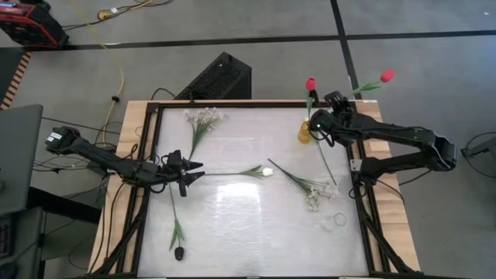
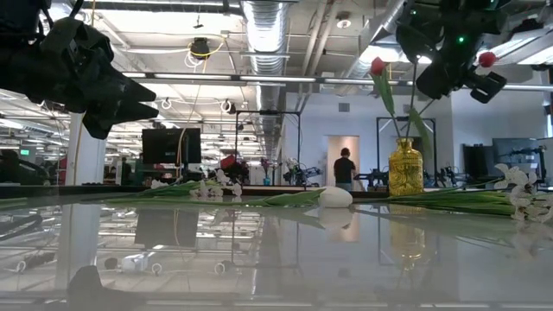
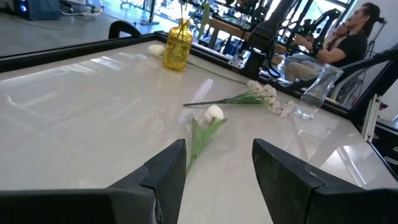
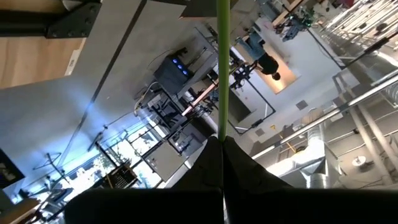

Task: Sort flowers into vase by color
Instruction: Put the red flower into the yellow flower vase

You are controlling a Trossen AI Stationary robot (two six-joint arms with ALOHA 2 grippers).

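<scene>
At the left, a dark tulip (image 1: 179, 252) is left lying near the front of the table (image 1: 232, 232). The left gripper (image 1: 188, 172) is held low over the table with its jaws partly open and nothing between them, pointed at the white tulip (image 1: 266, 171), probably so that this flower can be picked up next. A white sprig (image 1: 203, 118) is seen at the back, and another white sprig (image 1: 314, 198) lies beside a clear glass vase (image 1: 339, 220). At the right, one red tulip (image 1: 311, 84) is already stood in the yellow vase (image 1: 304, 132). A second red tulip (image 1: 386, 76) is held by its stem in the right gripper (image 1: 335, 101), with the jaws squeezed shut on it, close by that vase, likely so that reds are kept together.
</scene>
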